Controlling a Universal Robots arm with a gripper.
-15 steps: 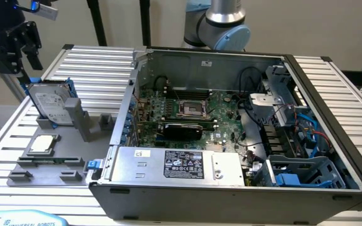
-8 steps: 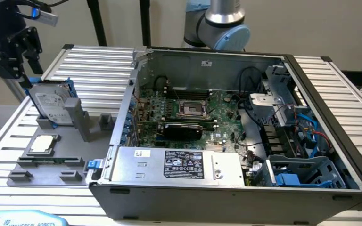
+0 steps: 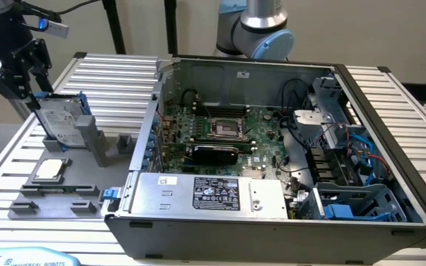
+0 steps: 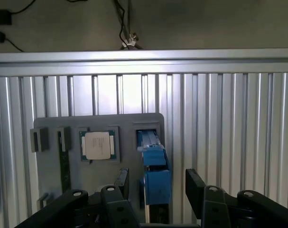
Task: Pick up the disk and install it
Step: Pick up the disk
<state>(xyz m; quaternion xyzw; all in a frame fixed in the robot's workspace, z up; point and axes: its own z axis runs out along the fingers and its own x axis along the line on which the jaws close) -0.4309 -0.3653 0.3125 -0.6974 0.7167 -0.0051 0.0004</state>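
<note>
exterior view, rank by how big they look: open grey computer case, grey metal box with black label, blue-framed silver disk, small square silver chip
1. open grey computer case
2. grey metal box with black label
3. blue-framed silver disk
4. small square silver chip

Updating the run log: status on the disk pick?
Pincer open, poised over disk. Disk standing in grey fixture, not gripped. Processor chip alongside, not in the way.
</note>
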